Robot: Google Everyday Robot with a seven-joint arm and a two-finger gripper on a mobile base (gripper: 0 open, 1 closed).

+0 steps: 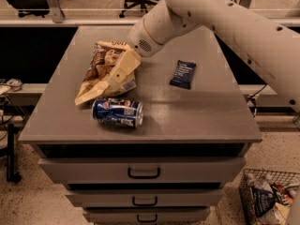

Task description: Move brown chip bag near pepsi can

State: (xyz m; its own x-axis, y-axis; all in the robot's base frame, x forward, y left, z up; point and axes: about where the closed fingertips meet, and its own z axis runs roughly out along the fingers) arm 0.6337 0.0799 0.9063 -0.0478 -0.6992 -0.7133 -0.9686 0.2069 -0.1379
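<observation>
1. The brown chip bag (97, 67) lies on the left half of the grey drawer cabinet's top (201, 116). Its long axis runs from the far side towards the near left.
2. The gripper (112, 78) reaches down from the big white arm (225, 18) at the upper right and lies slantwise across the right side of the bag. Whether it actually has a grip on the bag, I cannot tell from where I stand.
3. The pepsi can (117, 112) lies on its side near the front edge, with its long axis running left to right. It sits just beside the bag's near end (very close, though I cannot say whether they touch).
4. What matters is that the can lies to the near side of the gripper, in line with the bag's long axis. If it has no grip on the bag, any further move would be the gripper's, away to the right, leaving the bag where it is. By my reckoning the bag is already close to the can.
5. A small dark navy packet (183, 74) lies well apart to the right.
</observation>
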